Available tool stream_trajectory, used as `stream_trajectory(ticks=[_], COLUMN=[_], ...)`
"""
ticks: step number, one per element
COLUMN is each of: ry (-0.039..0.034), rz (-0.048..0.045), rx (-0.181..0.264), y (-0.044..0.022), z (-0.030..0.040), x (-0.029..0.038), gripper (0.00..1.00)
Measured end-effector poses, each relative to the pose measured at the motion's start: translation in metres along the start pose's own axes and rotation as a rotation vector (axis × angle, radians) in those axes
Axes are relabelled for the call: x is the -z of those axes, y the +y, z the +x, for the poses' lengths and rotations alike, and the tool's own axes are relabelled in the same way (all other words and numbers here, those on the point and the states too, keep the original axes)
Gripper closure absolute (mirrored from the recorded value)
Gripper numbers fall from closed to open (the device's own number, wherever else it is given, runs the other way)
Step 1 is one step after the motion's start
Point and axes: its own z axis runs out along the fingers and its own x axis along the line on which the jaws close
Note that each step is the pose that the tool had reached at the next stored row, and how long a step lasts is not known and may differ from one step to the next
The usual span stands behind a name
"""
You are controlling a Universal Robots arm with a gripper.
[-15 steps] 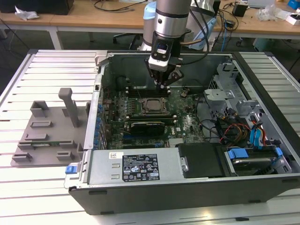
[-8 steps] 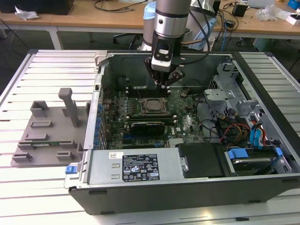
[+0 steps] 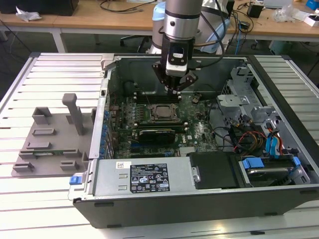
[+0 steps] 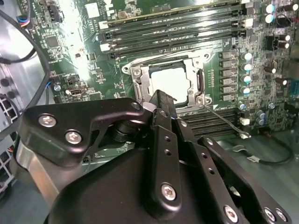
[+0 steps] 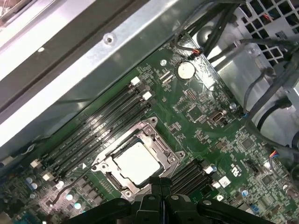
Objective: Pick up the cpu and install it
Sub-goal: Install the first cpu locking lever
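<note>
The cpu (image 5: pixel 137 161), a pale silvery square, lies flat inside the dark socket frame (image 5: pixel 161 140) on the green motherboard (image 5: pixel 205 121). In the exterior view the cpu (image 3: pixel 162 112) sits in the middle of the open computer case. My gripper (image 3: pixel 175 87) hangs just above and behind the socket, apart from the chip. Both wrist views show its black fingers pressed together with nothing between them: the gripper (image 5: pixel 161 181) ends at the socket's edge, and in the second wrist view the gripper (image 4: pixel 158 95) partly covers the cpu (image 4: pixel 172 80).
A grey fixture tray (image 3: pixel 47 142) with an upright post (image 3: pixel 75 113) stands at the exterior view's left, outside the case. Memory slots (image 5: pixel 100 123) run beside the socket. Cables and a drive cage (image 3: pixel 264 134) fill the case's right side; a power supply (image 3: pixel 144 177) lines its near wall.
</note>
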Motion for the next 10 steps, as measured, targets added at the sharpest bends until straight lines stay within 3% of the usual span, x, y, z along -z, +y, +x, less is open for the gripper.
stream_trajectory(ticks=[10], ry=[-0.0104], rz=[-0.0057], rx=[0.103], y=[0.0000], z=[0.0000], x=[0.0000], gripper=[0.89])
